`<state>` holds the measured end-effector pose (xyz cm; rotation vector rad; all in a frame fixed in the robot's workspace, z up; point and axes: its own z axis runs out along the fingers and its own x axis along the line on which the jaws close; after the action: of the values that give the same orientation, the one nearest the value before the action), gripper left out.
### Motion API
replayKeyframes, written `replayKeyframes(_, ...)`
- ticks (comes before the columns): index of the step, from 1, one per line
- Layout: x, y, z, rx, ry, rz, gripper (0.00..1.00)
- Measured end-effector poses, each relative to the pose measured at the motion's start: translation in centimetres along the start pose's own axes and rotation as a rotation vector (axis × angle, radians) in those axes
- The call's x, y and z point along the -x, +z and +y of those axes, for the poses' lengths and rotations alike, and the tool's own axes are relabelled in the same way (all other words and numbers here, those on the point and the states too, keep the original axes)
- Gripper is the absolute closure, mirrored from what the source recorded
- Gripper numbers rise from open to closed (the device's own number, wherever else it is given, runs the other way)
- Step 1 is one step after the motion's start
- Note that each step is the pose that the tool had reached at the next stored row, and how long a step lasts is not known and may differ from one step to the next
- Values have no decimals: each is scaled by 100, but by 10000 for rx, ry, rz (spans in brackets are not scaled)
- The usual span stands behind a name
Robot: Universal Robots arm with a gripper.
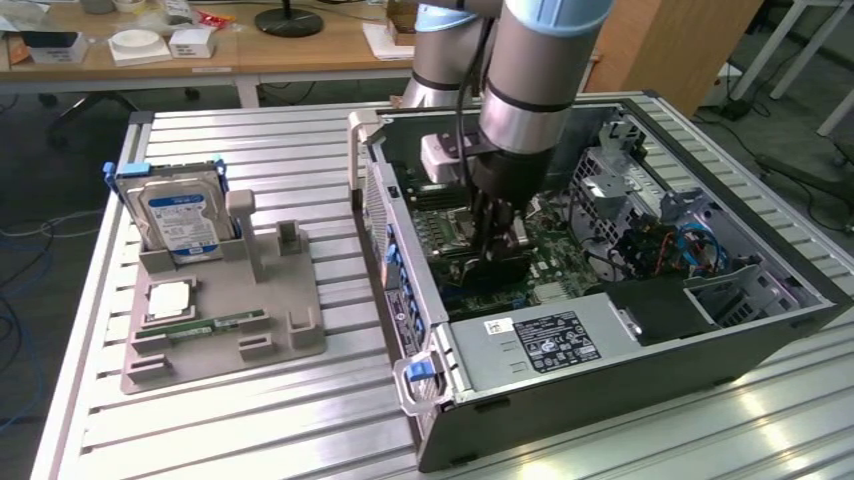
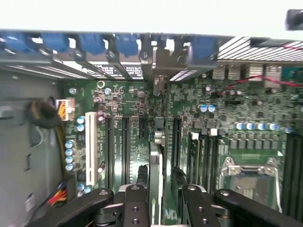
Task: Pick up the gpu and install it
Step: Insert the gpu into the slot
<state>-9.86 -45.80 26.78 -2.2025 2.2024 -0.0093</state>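
Observation:
The gpu (image 2: 155, 175) stands on edge in a motherboard (image 2: 132, 109) expansion slot, its metal bracket end toward the case's rear wall. In the wrist view its thin edge runs up between my two black fingers (image 2: 136, 208). My gripper (image 2: 165, 208) straddles the card, jaws set a little wider than it and not clamping it. In the exterior view the gripper (image 1: 491, 235) reaches straight down into the open computer case (image 1: 641, 340), with the dark card (image 1: 497, 268) just under its fingertips.
A grey holder tray (image 1: 267, 300) on the exterior view's left carries a silver hard drive (image 1: 183, 215), a CPU (image 1: 171, 298) and a RAM stick (image 1: 214, 325). Inside the case are a CPU socket (image 2: 248, 175), RAM slots, cables and the power supply (image 1: 547, 340).

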Motion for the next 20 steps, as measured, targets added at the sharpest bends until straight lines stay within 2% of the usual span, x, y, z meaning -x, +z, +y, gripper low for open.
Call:
replayKeyframes(3, 2, -130, -4, -7, -2, 0, 66)
replayKeyframes(5, 3, -171, -5, -11, -2, 0, 66)
replayKeyframes(6, 3, -180, -5, -11, -2, 1, 67)
replayKeyframes(8, 3, -200, -5, -12, -1, 0, 80)
replayKeyframes(9, 3, -207, -5, -11, -1, 2, 80)
replayKeyframes(10, 3, -206, -5, -12, -2, -2, 86)
replayKeyframes(12, 4, -207, -5, -13, -2, -3, 86)
replayKeyframes(13, 4, -207, -5, -12, -1, -4, 90)
replayKeyframes(20, 4, -210, 106, -11, -2, -2, 90)
